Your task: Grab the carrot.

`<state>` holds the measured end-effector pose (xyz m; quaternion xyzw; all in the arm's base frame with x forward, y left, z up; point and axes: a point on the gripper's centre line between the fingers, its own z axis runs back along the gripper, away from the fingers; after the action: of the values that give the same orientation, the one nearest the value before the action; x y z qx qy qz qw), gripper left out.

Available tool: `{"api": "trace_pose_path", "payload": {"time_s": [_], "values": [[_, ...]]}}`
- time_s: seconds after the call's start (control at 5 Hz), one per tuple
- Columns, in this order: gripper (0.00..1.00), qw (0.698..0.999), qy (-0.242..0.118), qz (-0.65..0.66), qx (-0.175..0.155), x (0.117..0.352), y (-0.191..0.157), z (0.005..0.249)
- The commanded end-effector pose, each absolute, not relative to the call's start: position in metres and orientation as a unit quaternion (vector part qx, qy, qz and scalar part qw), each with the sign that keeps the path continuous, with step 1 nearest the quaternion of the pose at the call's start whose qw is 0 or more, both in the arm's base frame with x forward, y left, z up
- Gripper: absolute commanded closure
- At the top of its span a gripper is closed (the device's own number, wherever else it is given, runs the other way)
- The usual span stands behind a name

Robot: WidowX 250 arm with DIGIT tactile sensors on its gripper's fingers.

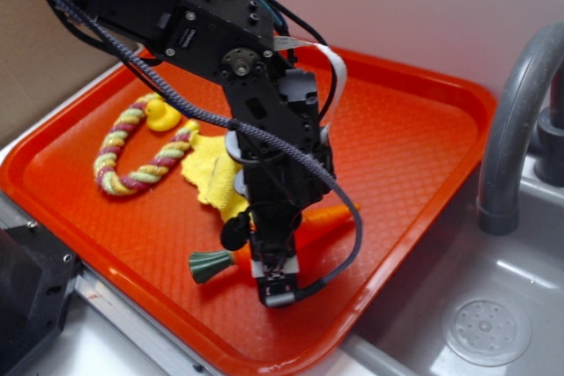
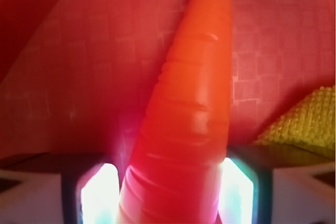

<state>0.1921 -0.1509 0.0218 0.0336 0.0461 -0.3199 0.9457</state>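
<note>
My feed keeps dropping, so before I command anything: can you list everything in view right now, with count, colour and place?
carrot: one, orange with a dark green stem end, lying on the tray under the end effector; the wrist view shows its thick part between the two fingers.
cloth: one, yellow, on the tray just behind the carrot.
rope toy: one, pink, yellow and green loop, left part of the tray.
duck: one, yellow, beside the rope's far end.
tray: one, orange-red, on the counter beside the sink.
sink: one, grey, right, with a grey faucet.
end effector: one, black, down over the carrot; it is clamped on the carrot.
</note>
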Motion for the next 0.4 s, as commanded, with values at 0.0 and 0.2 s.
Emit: {"api": "trace_pose_path", "payload": {"time_s": [0.0,0.2], "values": [[1.0,0.974,0.023,-0.224,-0.006,0.227,-0.112,0.1],[1.0,0.983,0.006,-0.183,0.001,0.241,-0.1,0.133]]}}
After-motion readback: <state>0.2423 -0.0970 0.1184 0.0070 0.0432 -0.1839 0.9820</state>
